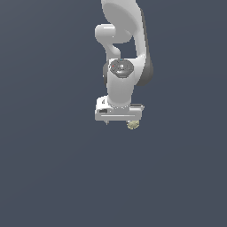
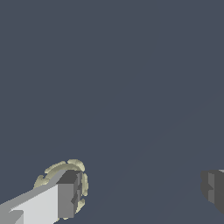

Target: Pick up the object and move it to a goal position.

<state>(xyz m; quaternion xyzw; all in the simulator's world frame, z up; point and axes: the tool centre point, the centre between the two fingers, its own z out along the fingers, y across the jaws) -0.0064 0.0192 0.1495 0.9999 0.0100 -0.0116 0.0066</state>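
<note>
The object, a small pale yellowish-beige lumpy ball [image 1: 132,125], lies on the dark grey floor just under the end of the gripper's hand on the exterior view's right. My gripper [image 1: 119,121] points straight down, low over the floor. In the wrist view the gripper [image 2: 142,190] is open wide, with its two fingers far apart. One finger [image 2: 65,197] is directly over the ball [image 2: 57,169] and hides its middle. The ball is not in the gap between the fingers. The other finger [image 2: 213,188] stands well away from it, with only bare floor between.
The flat dark grey floor [image 1: 53,168] fills both views. The white arm [image 1: 122,40] rises above the gripper in the exterior view. No goal marker or other object shows.
</note>
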